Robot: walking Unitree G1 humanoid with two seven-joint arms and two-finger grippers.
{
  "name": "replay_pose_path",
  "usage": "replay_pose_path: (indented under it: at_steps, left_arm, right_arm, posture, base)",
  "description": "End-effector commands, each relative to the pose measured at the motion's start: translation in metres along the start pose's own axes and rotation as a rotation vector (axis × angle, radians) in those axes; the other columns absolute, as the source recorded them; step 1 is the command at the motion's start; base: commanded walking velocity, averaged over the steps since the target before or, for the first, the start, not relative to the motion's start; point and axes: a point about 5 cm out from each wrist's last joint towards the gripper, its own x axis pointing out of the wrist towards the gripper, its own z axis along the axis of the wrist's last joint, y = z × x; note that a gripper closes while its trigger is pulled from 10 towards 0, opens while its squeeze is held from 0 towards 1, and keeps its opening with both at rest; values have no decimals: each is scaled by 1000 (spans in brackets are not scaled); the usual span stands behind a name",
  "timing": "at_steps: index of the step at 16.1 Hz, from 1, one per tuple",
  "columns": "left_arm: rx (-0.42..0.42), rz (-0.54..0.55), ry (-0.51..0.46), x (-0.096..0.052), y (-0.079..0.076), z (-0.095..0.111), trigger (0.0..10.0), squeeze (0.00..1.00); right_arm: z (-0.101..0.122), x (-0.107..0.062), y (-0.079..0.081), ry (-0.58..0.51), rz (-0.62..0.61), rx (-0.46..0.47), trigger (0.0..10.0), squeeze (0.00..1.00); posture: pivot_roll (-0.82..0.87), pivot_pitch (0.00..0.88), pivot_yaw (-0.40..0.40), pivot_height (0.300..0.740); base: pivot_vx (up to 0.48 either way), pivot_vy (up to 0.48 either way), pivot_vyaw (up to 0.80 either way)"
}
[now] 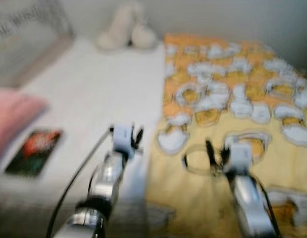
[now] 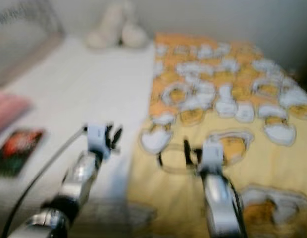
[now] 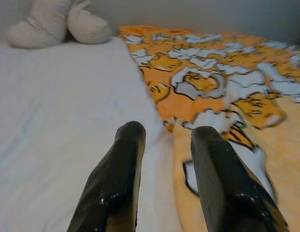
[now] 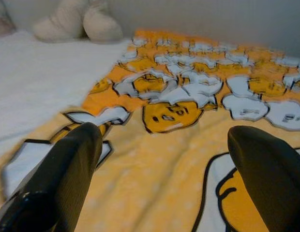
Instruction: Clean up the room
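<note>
A yellow and orange blanket [image 1: 232, 99] printed with white cartoon eggs covers the right half of a bed. The left half is bare white sheet [image 1: 94, 99]. My left gripper [image 1: 137, 138] hangs open well above the sheet, right at the blanket's left edge; in the left wrist view its fingers [image 3: 126, 159] hold nothing. Over the blanket's near part my right gripper [image 1: 217, 156] is held wide open, with the fingers [image 4: 77, 154] apart and empty above the print. Both eye views are blurred.
A cream plush toy [image 1: 126, 29] lies at the head of the bed against the wall. On the sheet to the left are a dark book [image 1: 34, 151] with a red cover and a pink pillow [image 1: 10, 116]. A grey blurred frame [image 1: 25, 29] stands at the far left.
</note>
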Motion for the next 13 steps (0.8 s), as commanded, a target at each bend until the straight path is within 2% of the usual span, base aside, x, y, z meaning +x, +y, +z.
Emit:
replay_pose_path:
  at_steps: [1,3,4,5,6,9,10,12,13]
  left_arm:
    - [87,77,-9,1,1,5,10000,0]
    - [59,99,-22,-12,11,6,10000,0]
    - [73,121,-24,-24,19,5,10000,0]
    - [77,129,-19,-28,22,4,10000,0]
    - [85,160,-8,-45,31,2,10000,0]
    - [130,167,-2,-58,38,9,10000,0]
    - [148,161,-18,-58,38,16,10000,0]
    - [149,156,-24,-57,37,21,10000,0]
    - [155,151,-26,-58,36,23,10000,0]
  right_arm:
    - [5,12,-4,27,16,12,10000,0]
    - [6,32,13,87,98,-8,10000,0]
    - [5,40,26,128,140,-13,10000,0]
    - [5,43,29,140,146,-15,10000,0]
    - [-8,43,38,227,156,-41,10000,0]
    - [-38,27,33,373,84,-72,10000,0]
    - [-53,16,26,436,58,-68,10000,0]
    - [-67,2,21,485,58,-58,10000,0]
    - [-76,-7,24,498,80,-42,10000,0]
  posture:
    - [115,85,4,740]
    - [207,206,-6,740]
    - [249,244,-7,740]
    - [249,244,-7,740]
    - [312,303,3,740]
    - [352,339,9,740]
    - [348,340,5,740]
    - [325,331,-1,740]
    - [307,327,-5,740]
  base:
    - [0,0,0]
    - [0,0,0]
    - [0,0,0]
    - [0,0,0]
    - [0,0,0]
    - [0,0,0]
    - [0,0,0]
    - [0,0,0]
    - [0,0,0]
